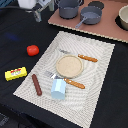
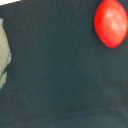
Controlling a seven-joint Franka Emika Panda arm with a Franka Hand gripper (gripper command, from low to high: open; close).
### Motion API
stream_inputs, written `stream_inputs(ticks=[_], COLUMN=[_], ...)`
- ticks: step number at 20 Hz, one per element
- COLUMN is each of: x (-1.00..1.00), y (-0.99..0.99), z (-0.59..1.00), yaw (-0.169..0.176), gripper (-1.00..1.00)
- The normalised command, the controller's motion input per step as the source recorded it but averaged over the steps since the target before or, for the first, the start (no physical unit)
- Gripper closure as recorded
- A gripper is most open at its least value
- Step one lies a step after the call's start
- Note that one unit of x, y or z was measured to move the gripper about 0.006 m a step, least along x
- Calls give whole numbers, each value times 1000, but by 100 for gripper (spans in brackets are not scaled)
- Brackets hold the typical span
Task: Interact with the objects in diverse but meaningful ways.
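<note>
I only get the gripper point(image 1: 39, 14) at the exterior view's top edge; its body is cut off and too blurred for me to read the jaws. A bowl point(image 1: 123, 17) is clipped at that view's right edge. In the wrist view, the placemat point(image 2: 4, 52) is just a blurred sliver, and the tomato point(image 2: 111, 22) looks soft-edged.

Only a blurred white-and-grey arm point(image 1: 34, 6) shows — rounded pale casing, darker grey parts beneath (details unclear).
</note>
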Motion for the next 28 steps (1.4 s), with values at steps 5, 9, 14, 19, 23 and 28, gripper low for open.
stream_inputs(ticks=[5, 9, 14, 19, 23, 28], x=[-73, -71, -83, -105, -12, -51], y=[-424, -423, -240, -98, -1, -39], z=[-235, -291, -361, -465, -348, -443], yaw=[197, 174, 156, 108, 74, 57], gripper=[-100, -100, -100, -100, -100, -100])
